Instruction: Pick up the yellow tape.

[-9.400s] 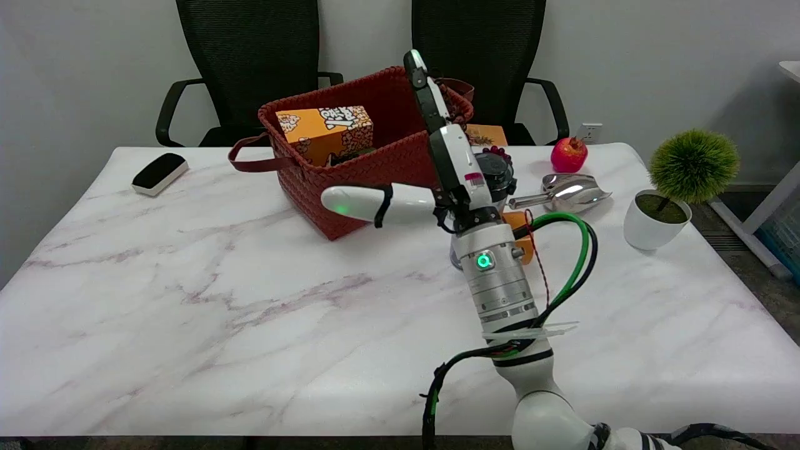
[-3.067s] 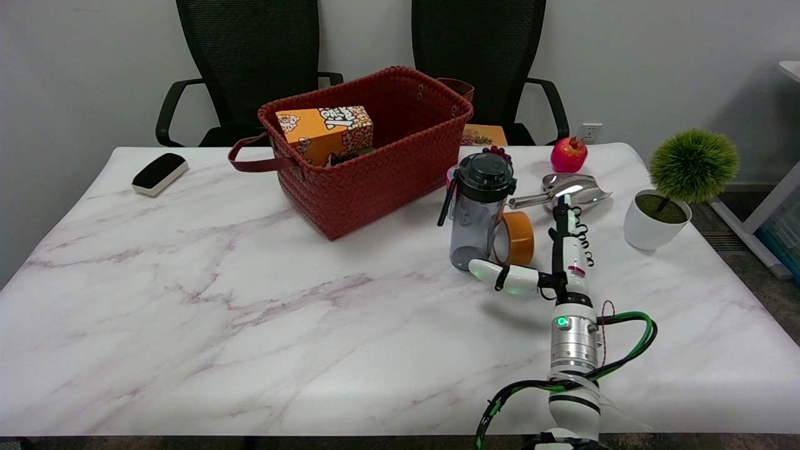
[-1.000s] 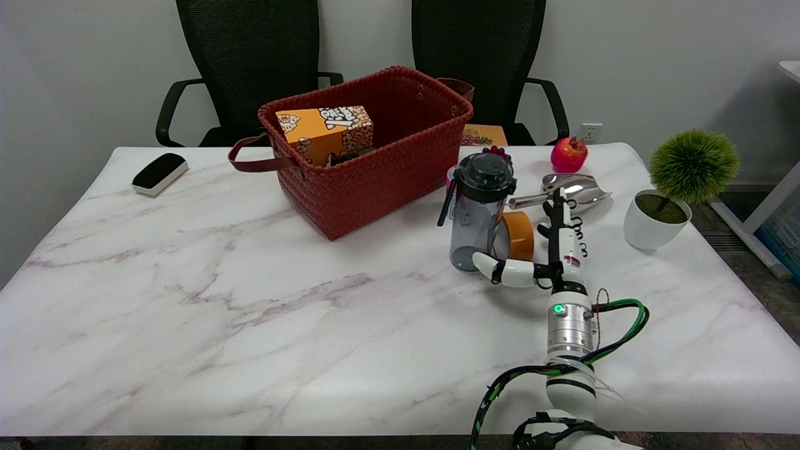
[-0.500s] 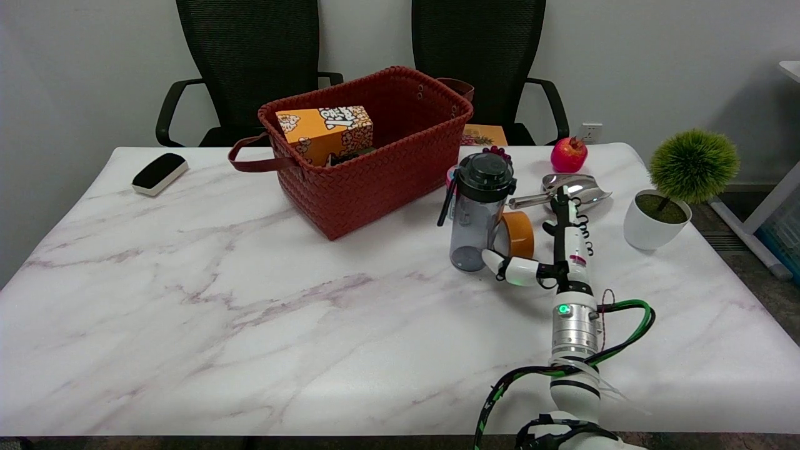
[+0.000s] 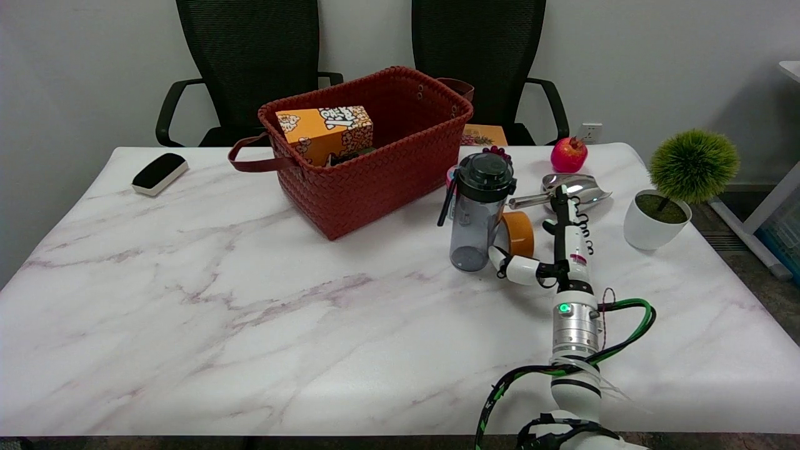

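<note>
Marble patterned the white table (image 5: 187, 300), and along its far-left edge lay a small black-and-white eraser block (image 5: 160, 173). Toward the middle of the far edge stood a red woven basket (image 5: 375, 169) with an orange printed carton (image 5: 325, 133) inside. Right of it, a smoky clear plastic bottle with a dark lid (image 5: 477, 212) stood upright, and the yellow tape roll (image 5: 517, 234) stood on edge, touching or just beside the bottle's right side. Farther right lay a shiny metal scoop (image 5: 572, 189), a red pomegranate (image 5: 569, 154) by the far edge, and a white pot holding a round green plant (image 5: 675, 187) near the right edge.

No pick had happened yet: the roll rested on the table, ungripped. The right hand (image 5: 550, 250) was spread wide, holding nothing, thumb at the roll's near-left side and straight fingers (image 5: 565, 225) along its right. Closing and lifting remained, by my judgement.

Compared with a second before, the thumb had drawn in from in front of the bottle to the roll, and the hand sat slightly farther right; the roll itself had not moved.
</note>
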